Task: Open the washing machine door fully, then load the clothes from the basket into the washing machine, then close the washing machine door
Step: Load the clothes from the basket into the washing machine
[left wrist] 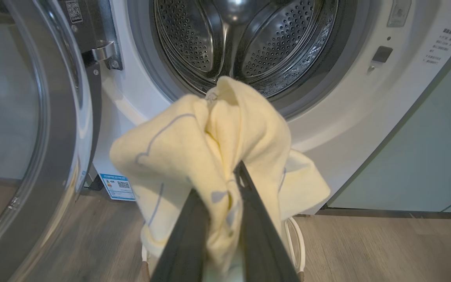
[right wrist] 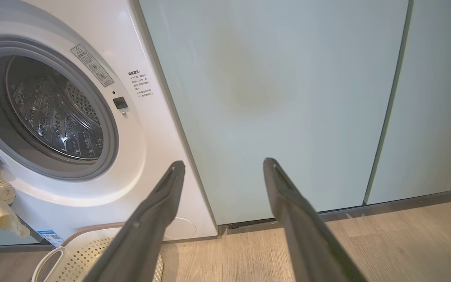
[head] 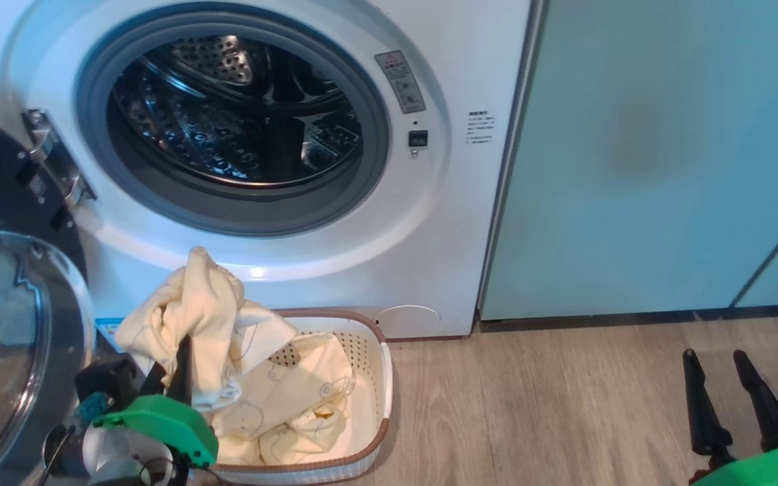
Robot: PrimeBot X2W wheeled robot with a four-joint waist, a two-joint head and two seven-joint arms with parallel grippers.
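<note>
The cloth, pale yellow with thin blue outline drawings, hangs bunched at the lower left of the head view. Its long axis is upright and its peak points up toward the washer mouth. The left gripper is clamped on its middle, fingers rising steeply over the basket, where more clothes lie. The door stands swung open at far left. At lower right the right gripper hovers over the floor, fingers spread apart.
</note>
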